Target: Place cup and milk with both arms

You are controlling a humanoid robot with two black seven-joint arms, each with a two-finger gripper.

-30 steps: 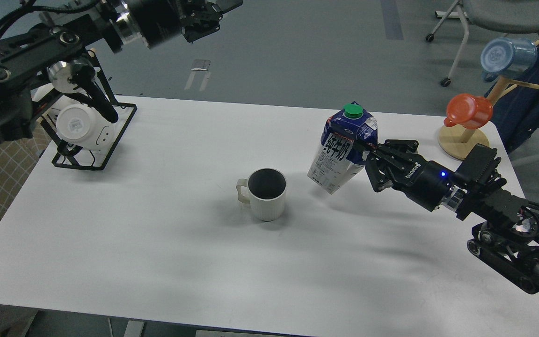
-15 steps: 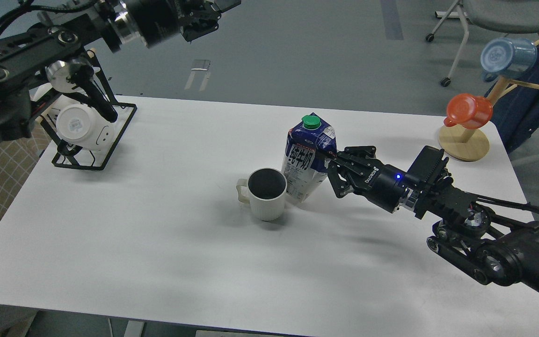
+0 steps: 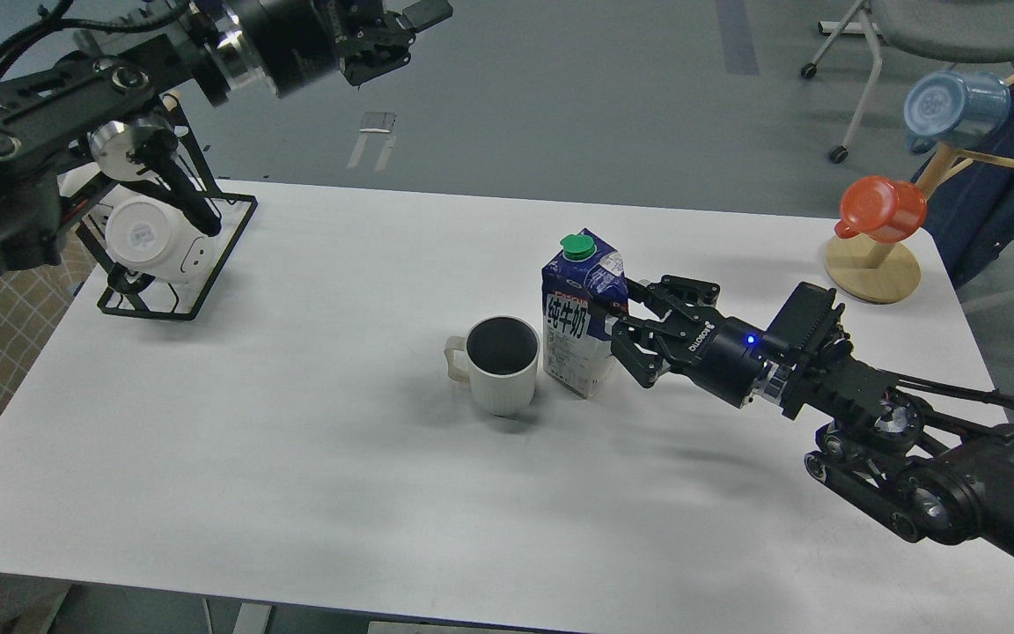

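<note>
Right arm [image 3: 912,423] enters from the lower right and reaches leftward, low and nearly level, its wrist lit by a small blue light. Right gripper [image 3: 617,321] is partly open at the side of the milk carton [image 3: 579,317]. Left arm [image 3: 40,132] is raised at upper left; left gripper [image 3: 401,26] points right, its finger state indistinct.

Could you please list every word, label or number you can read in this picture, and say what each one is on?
"纯牛奶": black characters down the white front of the milk carton.
Blue band above them on the carton: too blurred to read.
White lettering on the right gripper: too small to read.
Sticker on the white bowl in the black rack: unreadable.
</note>
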